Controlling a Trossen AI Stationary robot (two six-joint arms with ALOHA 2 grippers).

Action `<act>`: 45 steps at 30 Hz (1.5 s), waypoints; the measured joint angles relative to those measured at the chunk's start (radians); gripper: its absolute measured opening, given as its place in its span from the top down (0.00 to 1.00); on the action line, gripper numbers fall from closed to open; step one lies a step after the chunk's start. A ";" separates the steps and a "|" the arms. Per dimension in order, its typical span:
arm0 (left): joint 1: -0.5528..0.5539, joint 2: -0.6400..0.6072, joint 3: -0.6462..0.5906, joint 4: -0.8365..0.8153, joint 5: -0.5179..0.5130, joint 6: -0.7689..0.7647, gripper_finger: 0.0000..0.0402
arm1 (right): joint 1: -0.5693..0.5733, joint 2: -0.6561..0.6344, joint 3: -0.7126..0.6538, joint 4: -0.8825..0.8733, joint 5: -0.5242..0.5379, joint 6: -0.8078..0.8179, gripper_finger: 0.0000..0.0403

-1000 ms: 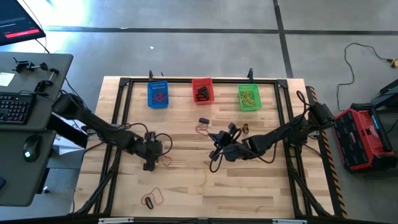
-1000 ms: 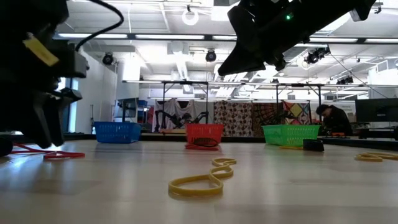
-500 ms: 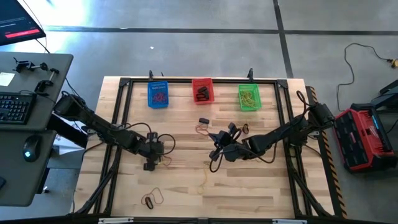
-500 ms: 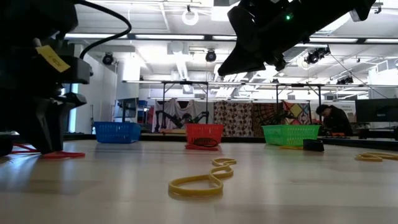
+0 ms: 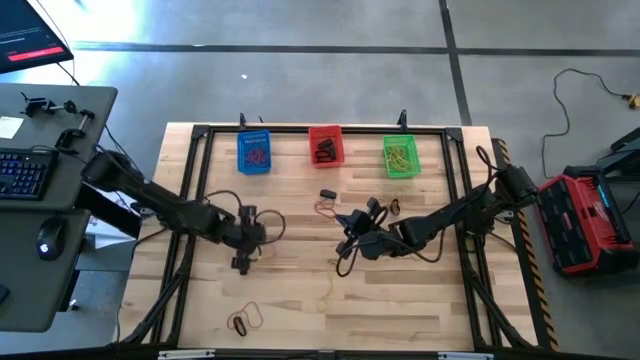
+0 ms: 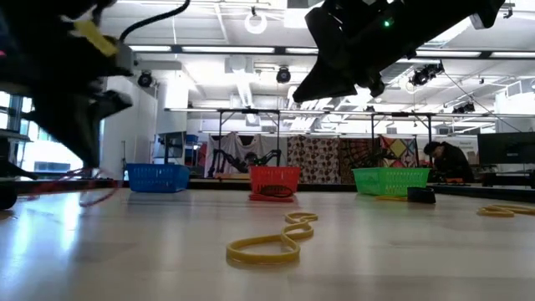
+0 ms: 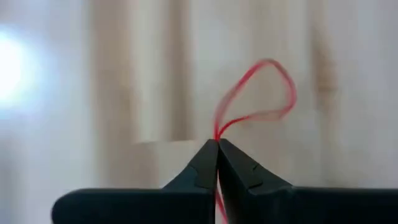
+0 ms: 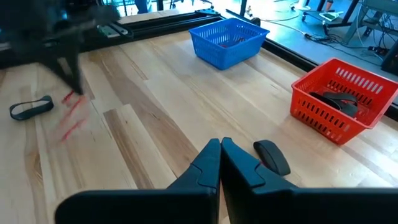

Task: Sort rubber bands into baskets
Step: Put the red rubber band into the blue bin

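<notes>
My left gripper (image 7: 217, 144) is shut on a thin red rubber band (image 7: 258, 93) over the table's left half, also seen in the low view (image 6: 84, 146). My right gripper (image 8: 219, 146) hangs shut and holding nothing above the table's middle (image 5: 348, 240). The blue basket (image 5: 254, 152), red basket (image 5: 326, 146) and green basket (image 5: 401, 157) stand in a row at the far edge, each with bands inside. A yellow band (image 6: 272, 241) lies flat on the wood near the front. My left gripper pinches the red band between its two fingertips (image 7: 219, 138), at one spot on the loop. The fingers slant steeply down from above. A loop of the band (image 7: 267, 87) sticks out past the tips. The band (image 6: 94, 180) hangs blurred below the fingers, off the wood.
Black bands lie at the near left (image 5: 245, 320), one showing in the right wrist view (image 8: 31, 107). A black piece (image 8: 272, 157) and a thin band (image 5: 325, 207) lie near the table's middle. A black frame (image 5: 200, 135) runs round the table.
My left gripper has shut on the red band that lay on the wood, then risen and tipped a little. The band has come up off the table with it and swings blurred.
</notes>
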 joint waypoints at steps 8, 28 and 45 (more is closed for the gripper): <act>0.126 -0.132 0.040 -0.076 -0.105 0.005 1.00 | 0.000 0.003 0.000 -0.007 -0.001 0.002 1.00; 0.752 -0.259 0.041 0.077 -0.215 0.080 1.00 | 0.000 0.003 0.000 -0.008 -0.006 0.002 1.00; 1.136 0.008 0.041 0.257 0.057 0.191 1.00 | 0.000 0.003 0.000 -0.014 -0.009 0.006 1.00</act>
